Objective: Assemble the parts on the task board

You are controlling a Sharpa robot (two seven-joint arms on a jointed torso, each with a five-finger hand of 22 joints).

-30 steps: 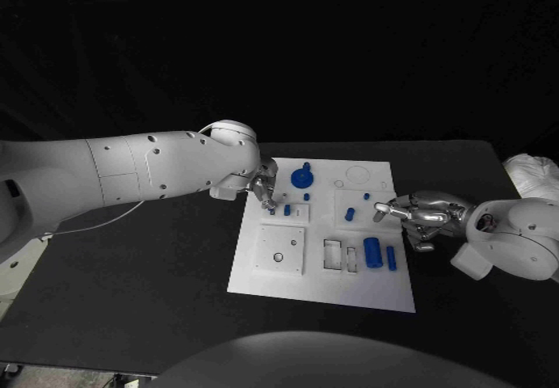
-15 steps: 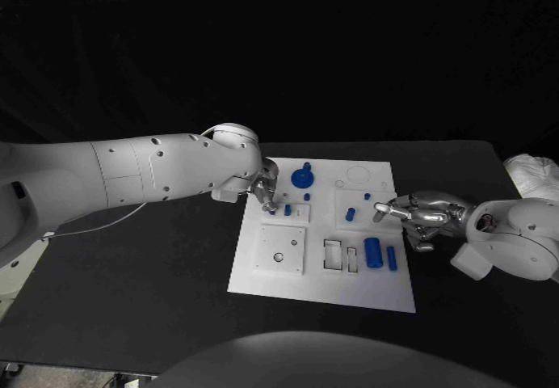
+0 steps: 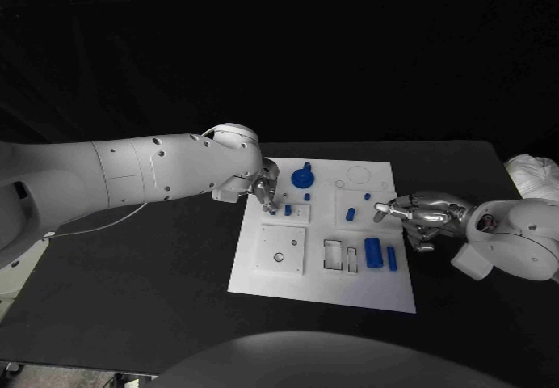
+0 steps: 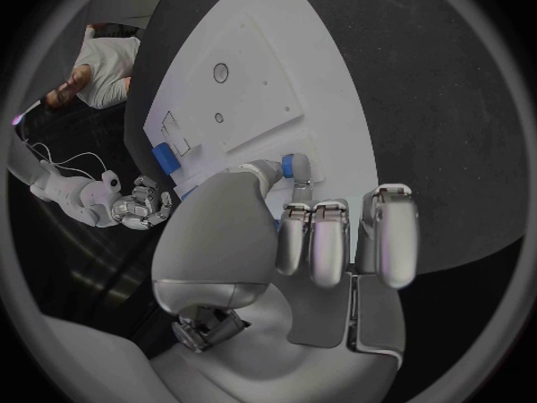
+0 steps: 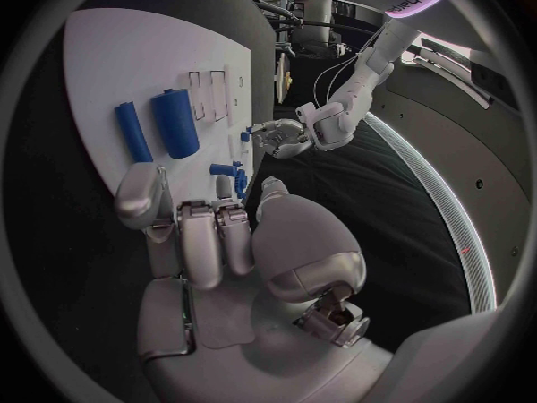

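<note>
Two silver metal hands flank your flat white board (image 3: 266, 279) at mid-frame. Your left hand (image 3: 266, 191), at the board's upper left corner, pinches a small blue peg (image 4: 296, 165) between thumb and fingertip over a raised oblong block. Your right hand (image 3: 417, 217), at the board's right edge, has fingers curled in, holding nothing. One fat blue cylinder (image 3: 373, 251) lies beside a thinner blue rod (image 3: 392, 258)

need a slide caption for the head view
Left robot hand pinches a small blue part on the white task board; right robot hand waits at its edge.
</note>
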